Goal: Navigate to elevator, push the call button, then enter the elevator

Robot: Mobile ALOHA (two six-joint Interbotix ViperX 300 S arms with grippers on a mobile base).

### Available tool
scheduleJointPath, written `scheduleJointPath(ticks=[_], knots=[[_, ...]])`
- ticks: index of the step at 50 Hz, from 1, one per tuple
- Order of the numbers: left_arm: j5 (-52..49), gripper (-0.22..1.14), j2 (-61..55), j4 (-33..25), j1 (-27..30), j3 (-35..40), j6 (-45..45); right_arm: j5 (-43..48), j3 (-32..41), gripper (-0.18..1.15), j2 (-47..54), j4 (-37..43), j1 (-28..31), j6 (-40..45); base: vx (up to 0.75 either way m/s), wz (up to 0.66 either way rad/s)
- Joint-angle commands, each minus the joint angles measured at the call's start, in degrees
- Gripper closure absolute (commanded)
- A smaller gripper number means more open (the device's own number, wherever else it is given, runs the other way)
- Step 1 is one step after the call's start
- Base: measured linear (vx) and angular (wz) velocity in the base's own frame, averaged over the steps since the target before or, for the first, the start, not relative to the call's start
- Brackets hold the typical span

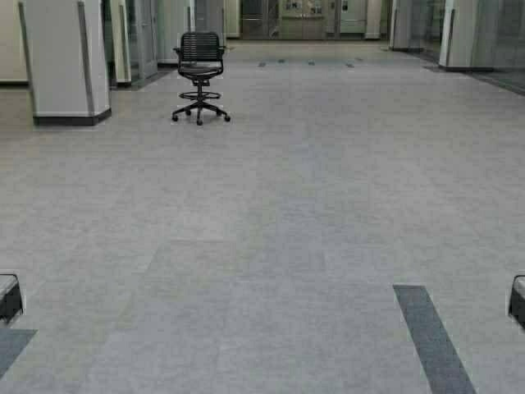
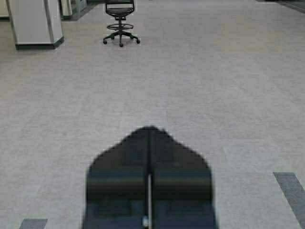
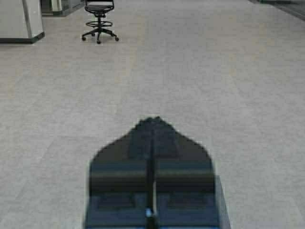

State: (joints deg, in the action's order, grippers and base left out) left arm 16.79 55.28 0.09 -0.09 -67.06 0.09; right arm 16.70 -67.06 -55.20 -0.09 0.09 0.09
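Note:
The elevator and the call button are out of view. I face a wide hall of grey carpet tiles. My left gripper [image 2: 149, 130] is shut and empty, held low over the carpet; a bit of that arm shows at the high view's lower left edge [image 1: 8, 297]. My right gripper [image 3: 153, 119] is shut and empty, also held low over the carpet; a bit of it shows at the high view's lower right edge [image 1: 518, 300].
A black office chair [image 1: 199, 75] on castors stands ahead to the left, also in the left wrist view [image 2: 120, 21] and right wrist view [image 3: 99, 19]. A white pillar [image 1: 66, 59] stands left of it. More pillars [image 1: 459, 33] and glass walls stand far right. Dark carpet strips [image 1: 432, 338] lie nearby.

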Motion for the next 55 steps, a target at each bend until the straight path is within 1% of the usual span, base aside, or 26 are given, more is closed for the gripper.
scheduleJointPath(ticks=[1, 7, 20, 29, 45, 55], knots=[[0.18, 0.94, 0.26, -0.26, -0.44, -0.35, -1.58, 0.35, -0.62, 0.93, 0.62, 0.18, 0.09, 0.44, 0.00, 0.00], [0.09, 0.89, -0.09, -0.26, -0.44, 0.18, -2.64, 0.62, -0.62, 0.92, 0.70, 0.00, 0.09, 0.53, 0.00, 0.00], [0.18, 0.89, -0.26, -0.18, -0.44, 0.35, -2.55, 0.97, -0.09, 0.92, 0.79, -0.18, 0.09, 0.26, 0.02, -0.02], [0.70, 0.89, -0.26, -0.26, 2.11, 0.09, -3.16, 1.85, 0.18, 0.92, 1.49, -0.26, 0.09, 0.18, 0.09, -0.05], [1.67, 0.89, -0.35, 0.09, 2.37, -0.18, -2.99, 2.02, 0.97, 0.92, 2.29, -0.70, 0.09, 0.44, 0.24, -0.06], [2.11, 0.89, -0.26, 0.18, 2.37, -0.09, -3.16, 1.93, 1.23, 0.92, 1.05, -0.70, 0.09, 0.53, 0.33, -0.09]])
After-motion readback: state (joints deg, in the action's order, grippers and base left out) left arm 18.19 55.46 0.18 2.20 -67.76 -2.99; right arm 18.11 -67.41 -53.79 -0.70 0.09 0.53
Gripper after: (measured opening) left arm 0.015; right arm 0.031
